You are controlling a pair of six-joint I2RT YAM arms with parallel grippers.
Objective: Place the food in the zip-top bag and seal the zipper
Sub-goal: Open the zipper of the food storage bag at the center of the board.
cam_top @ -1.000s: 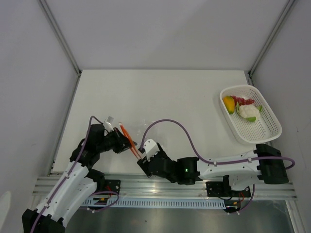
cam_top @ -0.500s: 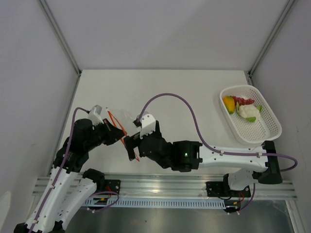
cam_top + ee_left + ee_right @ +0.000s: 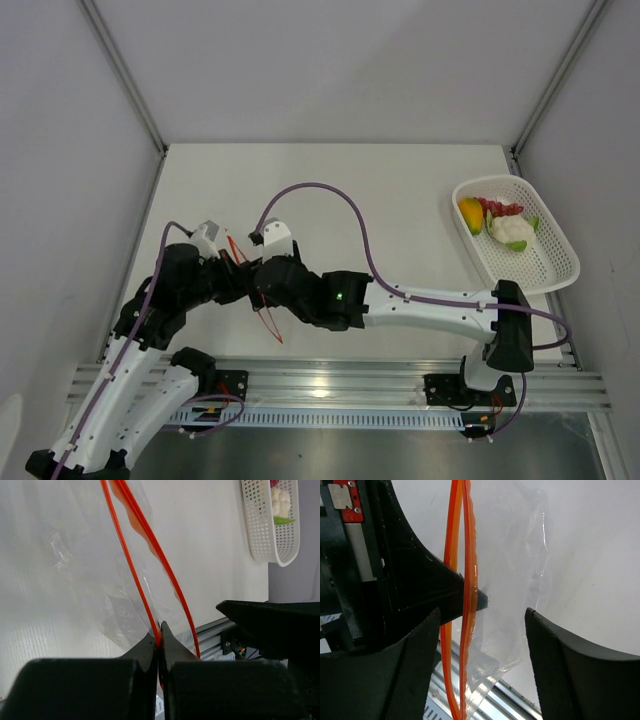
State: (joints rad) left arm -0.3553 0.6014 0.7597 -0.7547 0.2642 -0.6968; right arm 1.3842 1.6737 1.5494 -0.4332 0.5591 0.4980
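Observation:
The zip-top bag (image 3: pixel 75 555) hangs clear and crinkly, its mouth parted. My left gripper (image 3: pixel 160 630) is shut on one orange-red zipper (image 3: pixel 131 570) strip; from above it sits at the table's near left (image 3: pixel 240 278). My right gripper (image 3: pixel 482 612) is open, and its fingers straddle the bag's mouth and the zipper (image 3: pixel 469 555) without touching. In the top view it is close against the left one (image 3: pixel 264 287). The food lies in a white basket (image 3: pixel 545 275): a yellow-orange fruit (image 3: pixel 470 213), a dark red grape bunch (image 3: pixel 500 208), a whitish piece (image 3: pixel 511 230) and a green piece (image 3: pixel 518 245).
The basket stands at the table's far right, also seen in the left wrist view (image 3: pixel 260 530). The right arm (image 3: pixel 430 305) stretches across the near edge. An aluminium rail (image 3: pixel 340 385) runs along the front. Grey walls close in both sides.
The right arm swung left across the front edge and brought its open gripper up to the bag's mouth. The left gripper kept its hold on the zipper and shifted slightly left.

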